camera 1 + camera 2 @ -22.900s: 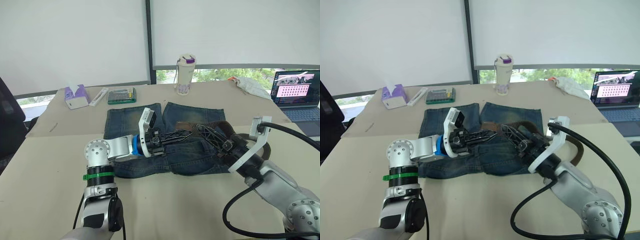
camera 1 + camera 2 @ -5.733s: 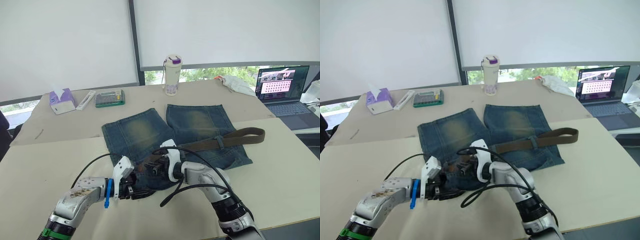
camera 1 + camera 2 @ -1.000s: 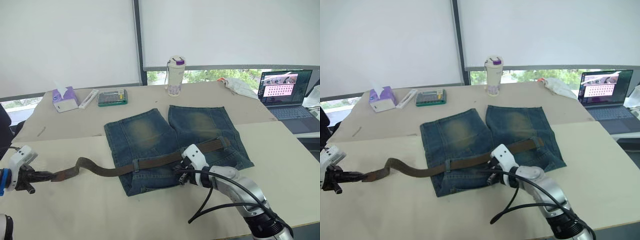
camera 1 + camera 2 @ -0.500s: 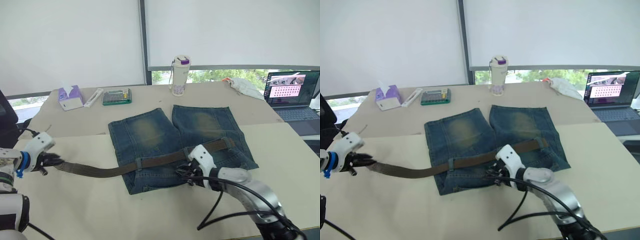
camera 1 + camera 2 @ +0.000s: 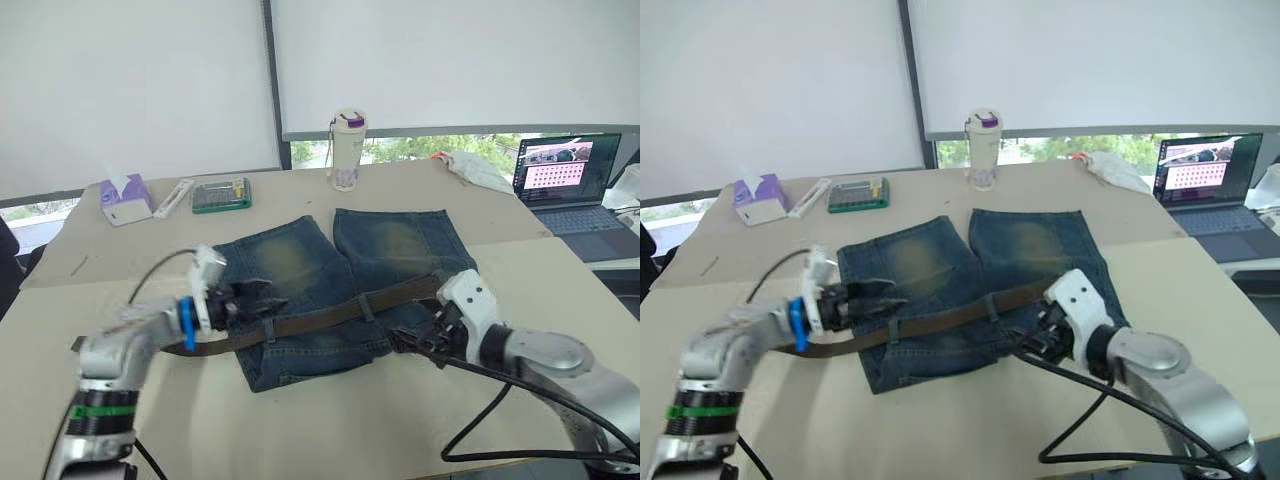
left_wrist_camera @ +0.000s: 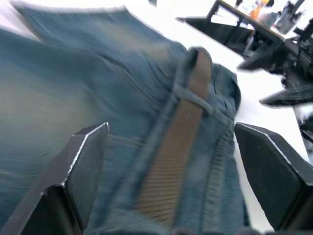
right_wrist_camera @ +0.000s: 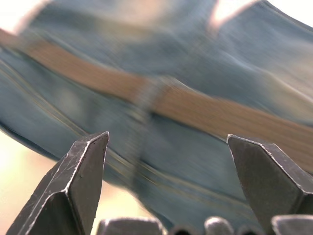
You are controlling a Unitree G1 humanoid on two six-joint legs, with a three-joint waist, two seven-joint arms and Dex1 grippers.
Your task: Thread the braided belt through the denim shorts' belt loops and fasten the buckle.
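The denim shorts lie flat mid-table, waistband toward me. The braided belt runs across the waistband under belt loops, its left end on the table past the shorts' left edge. My left gripper hovers open above the belt at the shorts' left side; in the left wrist view its fingers flank the strap and a loop without touching. My right gripper stands open at the waistband's right part, its fingers apart over the belt. The buckle is hidden.
Along the table's far side stand a tissue box, a white bar, a green box, a bottle, a white cloth and a laptop. Black cables trail from my right arm.
Both grippers went from shut to open. My left gripper let go of the belt's left end and swung right to the shorts. My right gripper shifted right along the waistband.
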